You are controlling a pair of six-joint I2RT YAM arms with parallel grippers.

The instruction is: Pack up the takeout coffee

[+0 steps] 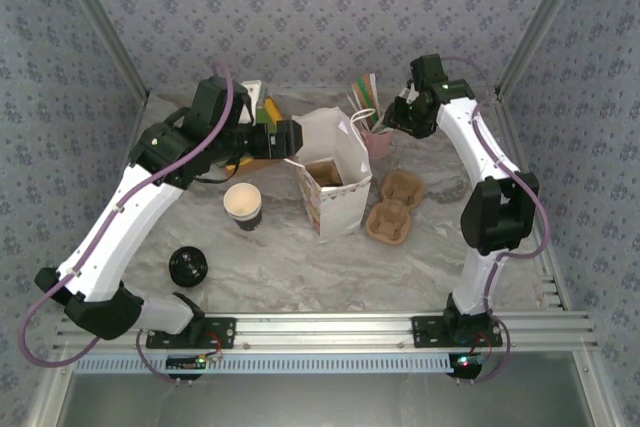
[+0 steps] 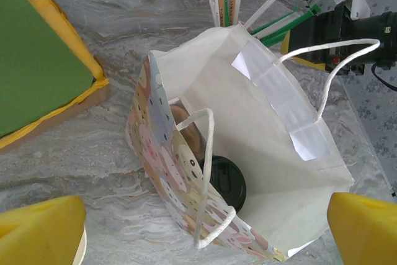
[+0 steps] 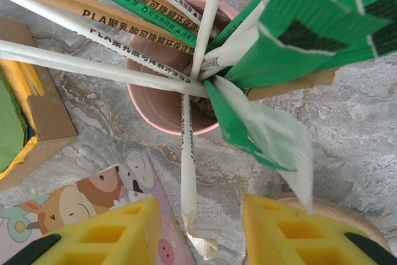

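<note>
One takeout coffee [image 2: 224, 185] stands about upright deep in the paper bag [image 2: 267, 153], straight below the left claw [image 2: 205, 228], whose fingers are spread wide and empty. Its long axis runs up toward that claw, round black lid [image 2: 218, 177] uppermost (the cup body is hidden beneath it), and just beyond it in the bag sits something tan [image 2: 185, 130] that I cannot make out. The right claw [image 3: 201, 228], jaws partway apart and clasping nothing, hangs over a pink cup [image 3: 162, 100] of wrapped straws [image 3: 93, 66], one white straw trailing between its fingers.

Top: above-behind my bases, whole table [image 1: 300, 257] | my left wrist: close, down into paper bag [image 2: 267, 147] | right wrist: close over pink cup [image 3: 161, 103] | shared: bag
</note>
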